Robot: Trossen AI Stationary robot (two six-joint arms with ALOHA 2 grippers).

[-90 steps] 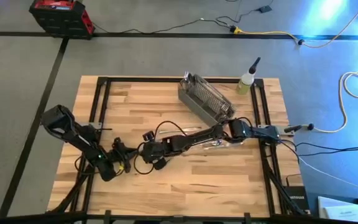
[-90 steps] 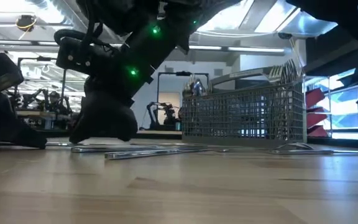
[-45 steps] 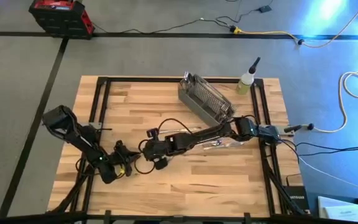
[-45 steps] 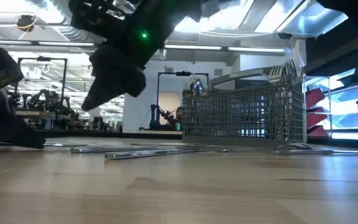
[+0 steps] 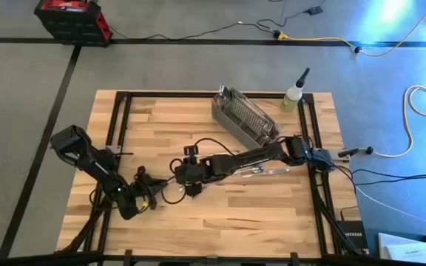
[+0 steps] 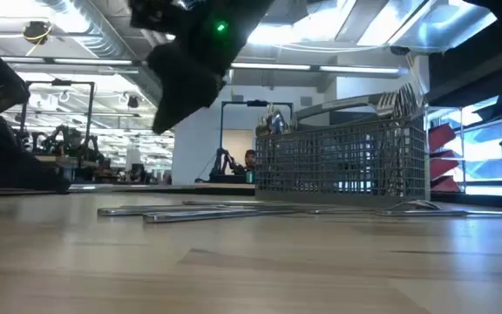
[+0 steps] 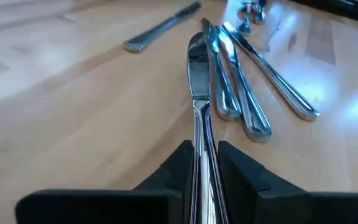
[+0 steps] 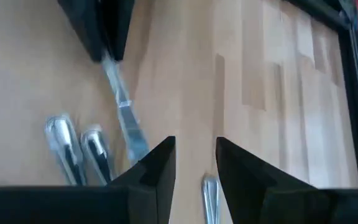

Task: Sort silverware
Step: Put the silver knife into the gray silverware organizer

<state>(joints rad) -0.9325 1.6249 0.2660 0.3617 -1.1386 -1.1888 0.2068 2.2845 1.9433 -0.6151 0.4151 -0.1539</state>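
Left gripper (image 7: 202, 163) was clamped on a table knife (image 7: 197, 87), blade pointing forward low over the wooden table (image 5: 272, 214). Right gripper (image 8: 194, 163) hung above the table centre, fingers apart, empty. Utensil heads in the wire-mesh basket (image 5: 244, 118) were hard to make out. Loose silverware (image 7: 241, 93) lay flat mid-table, slim, shiny, mirror-bright.

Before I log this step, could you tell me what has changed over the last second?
The right gripper, open and empty, has lifted from the table to well above it. The left gripper stays shut on a knife, low over the table. The loose silverware and the basket lie as before.
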